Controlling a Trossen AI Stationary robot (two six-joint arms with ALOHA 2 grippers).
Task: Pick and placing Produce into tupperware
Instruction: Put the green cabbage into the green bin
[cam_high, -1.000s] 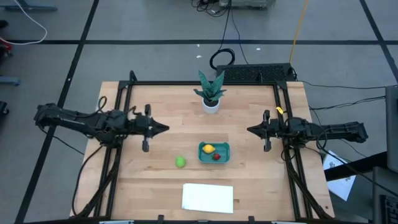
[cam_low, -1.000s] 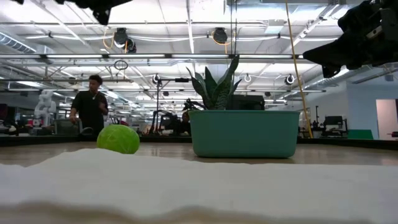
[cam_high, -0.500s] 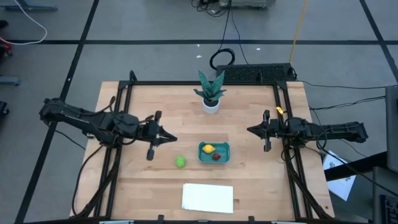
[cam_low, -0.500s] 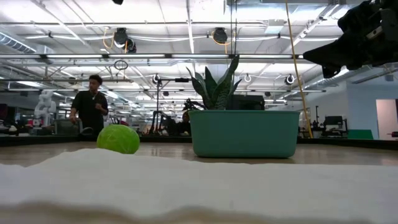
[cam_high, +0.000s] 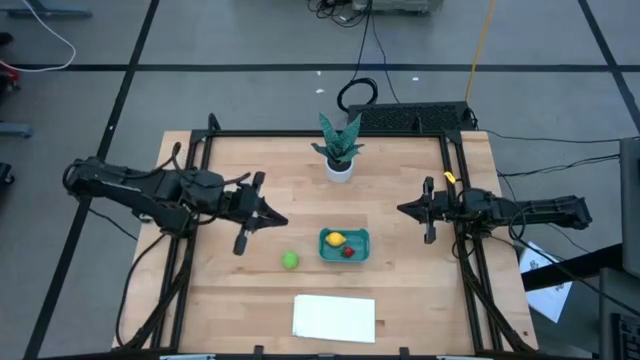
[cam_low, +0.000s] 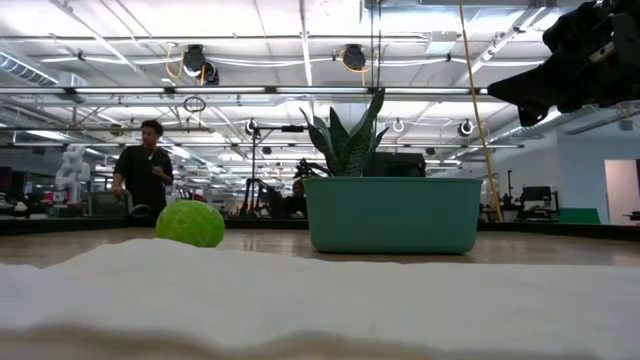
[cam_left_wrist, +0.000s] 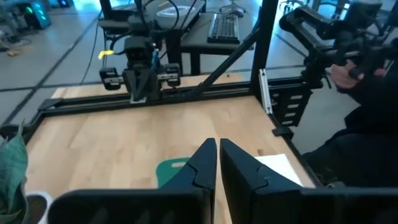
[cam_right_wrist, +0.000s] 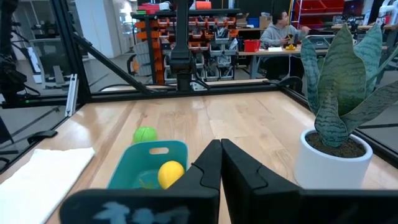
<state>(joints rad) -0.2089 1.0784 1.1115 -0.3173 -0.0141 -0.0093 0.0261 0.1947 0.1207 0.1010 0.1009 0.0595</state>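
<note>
Your left gripper (cam_high: 278, 221), fingers pressed together and empty, hovers up and left of the lime green produce (cam_high: 290, 260), which sits just left of the teal tupperware (cam_high: 362, 238). Spread the fingers first, then descend centred over it. The right gripper (cam_high: 403, 209), also closed, waits apart.

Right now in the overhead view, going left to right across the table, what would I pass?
Left tool → lime green produce → teal tupperware holding the yellow produce then the red produce → right tool.
</note>
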